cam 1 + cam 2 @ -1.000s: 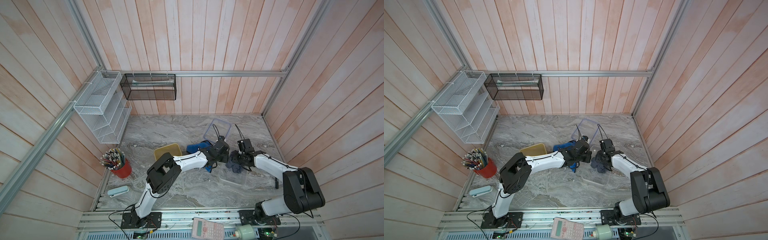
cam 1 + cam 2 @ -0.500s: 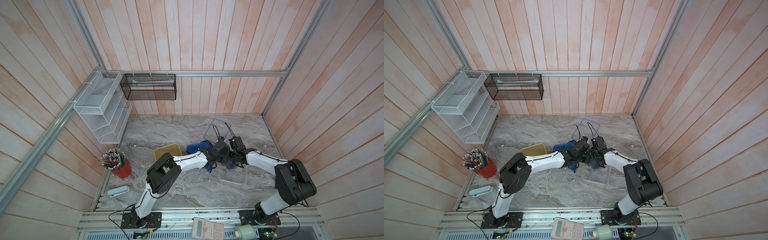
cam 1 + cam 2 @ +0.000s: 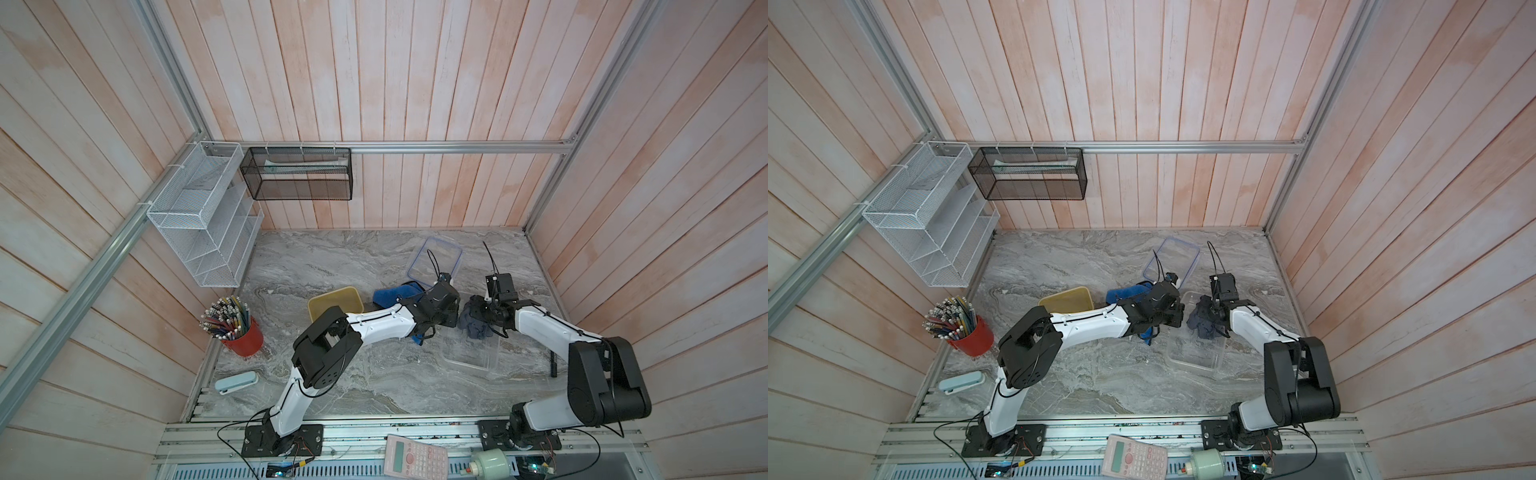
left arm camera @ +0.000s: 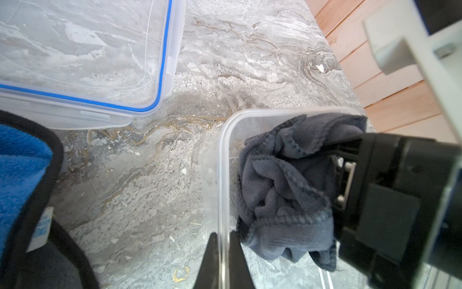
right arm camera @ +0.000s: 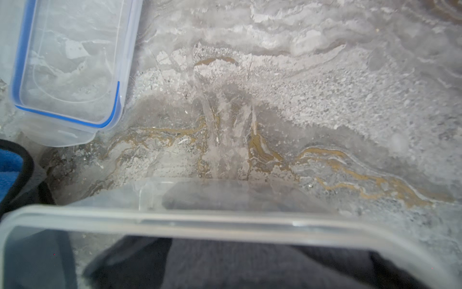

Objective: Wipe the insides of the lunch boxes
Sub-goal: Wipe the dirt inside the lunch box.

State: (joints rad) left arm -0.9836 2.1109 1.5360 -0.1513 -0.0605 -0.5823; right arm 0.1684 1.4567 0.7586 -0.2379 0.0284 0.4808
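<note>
The clear lunch box stands open on the marble right of centre. My left gripper is shut on its left rim, one finger inside and one outside the wall. My right gripper is inside the box's far end, shut on a bunched grey cloth; its fingertips are hidden by the cloth. The yellow lunch box sits open behind my left forearm. The blue-rimmed lid lies flat further back.
A blue cloth lies between the yellow box and the lid, under my left wrist. A red cup of pencils and a pale blue case are at the left edge. A black pen lies by the right wall.
My right gripper swept the grey cloth toward the box's left side and has come back to the right. The left gripper has kept its hold on the rim without moving.
</note>
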